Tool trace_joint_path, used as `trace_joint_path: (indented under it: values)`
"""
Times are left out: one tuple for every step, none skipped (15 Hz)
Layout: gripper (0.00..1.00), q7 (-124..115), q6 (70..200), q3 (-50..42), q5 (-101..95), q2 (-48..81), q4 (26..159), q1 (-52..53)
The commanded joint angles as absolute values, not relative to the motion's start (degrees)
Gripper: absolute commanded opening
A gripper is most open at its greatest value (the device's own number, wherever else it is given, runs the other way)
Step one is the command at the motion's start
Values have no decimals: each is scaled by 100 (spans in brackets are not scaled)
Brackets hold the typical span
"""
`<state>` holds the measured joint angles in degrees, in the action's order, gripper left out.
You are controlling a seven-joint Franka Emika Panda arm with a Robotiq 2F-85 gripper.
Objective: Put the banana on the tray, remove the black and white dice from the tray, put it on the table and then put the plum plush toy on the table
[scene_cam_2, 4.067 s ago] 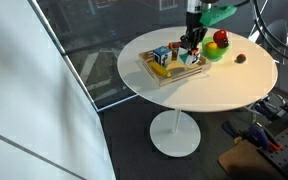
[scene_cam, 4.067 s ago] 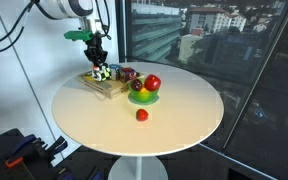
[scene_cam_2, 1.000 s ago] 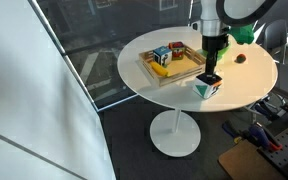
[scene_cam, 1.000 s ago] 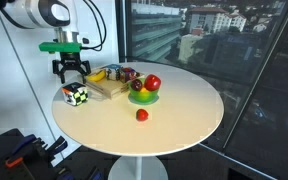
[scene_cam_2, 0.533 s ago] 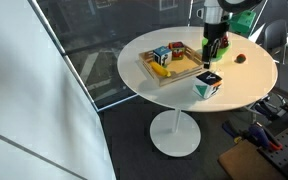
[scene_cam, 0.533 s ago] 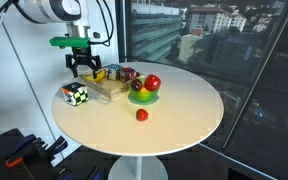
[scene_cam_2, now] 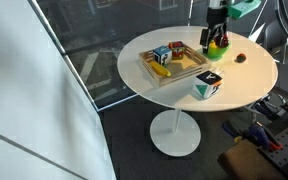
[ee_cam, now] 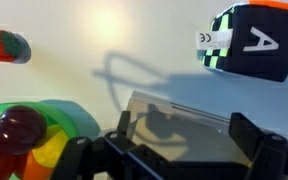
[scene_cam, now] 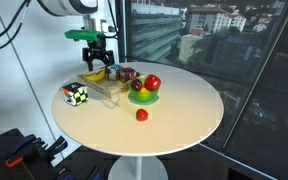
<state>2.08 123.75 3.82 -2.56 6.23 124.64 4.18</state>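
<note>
black and white dice (scene_cam_2: 208, 84) on table (scene_cam_2: 154, 98), banana (scene_cam_2: 160, 70) in tray (scene_cam_2: 190, 63)
dice sits near the front edge, clear of the tray; banana lies at the tray's left end by two coloured cubes (scene_cam_2: 161, 55); gripper (scene_cam_2: 216, 42) hangs near the far edge, right of the tray.

White letter "A" on one face of the black and white dice (ee_cam: 246, 42)

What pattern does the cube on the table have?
The cube is black with a white A and a green-black chequered side; best in the wrist view.
</note>
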Motion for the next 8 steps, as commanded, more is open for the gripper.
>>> trace_joint_path:
  values:
    - [100,-244,12083,237,-148,807,12020,295]
    - [100,-365,12076,189,-164,826,11962,261]
    - [100,-463,12077,138,-175,844,11915,221]
    - [100,-553,12086,90,-183,852,11888,182]
    - [100,-651,12110,39,-200,859,11868,148]
    - [100,-739,12130,-6,-218,870,11856,119]
    - [100,-823,12166,-56,-241,884,11845,81]
    - [100,-855,12191,-100,-248,898,11831,45]
